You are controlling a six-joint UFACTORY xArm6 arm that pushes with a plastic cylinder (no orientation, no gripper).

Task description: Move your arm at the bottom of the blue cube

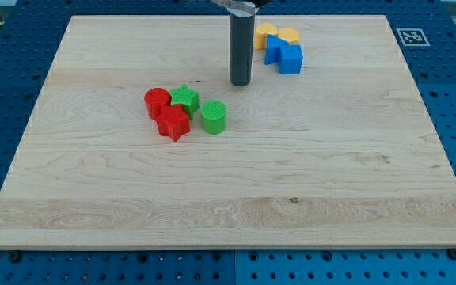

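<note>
- The wooden board (236, 182) is the largest thing here, and most of it toward its bottom edge lies bare, so a wide approach along that side carries little risk
- The rod ends in my tip (241, 83), which has no jaws to open or close and holds nothing; it rests on the board near the top edge, to the view's left of the blue cluster and slightly below it
- The blue cube (290, 59) sits near the top edge, right of centre, touching a second blue block (272, 49) of unclear shape; a straight rightward slide could clip the cube's lower left corner and shove it off its spot, defeating the goal
- Two yellow blocks (278, 34) crowd just above the blue pair; any nudge to the cube would likely push the whole cluster toward the top edge
- The red cylinder (157, 101), red star-like block (173, 123), green star-like block (184, 99) and green cylinder (214, 116) bunch left of centre, the green cylinder close to my tip; swinging too far left and down on the way round could scatter them
</note>
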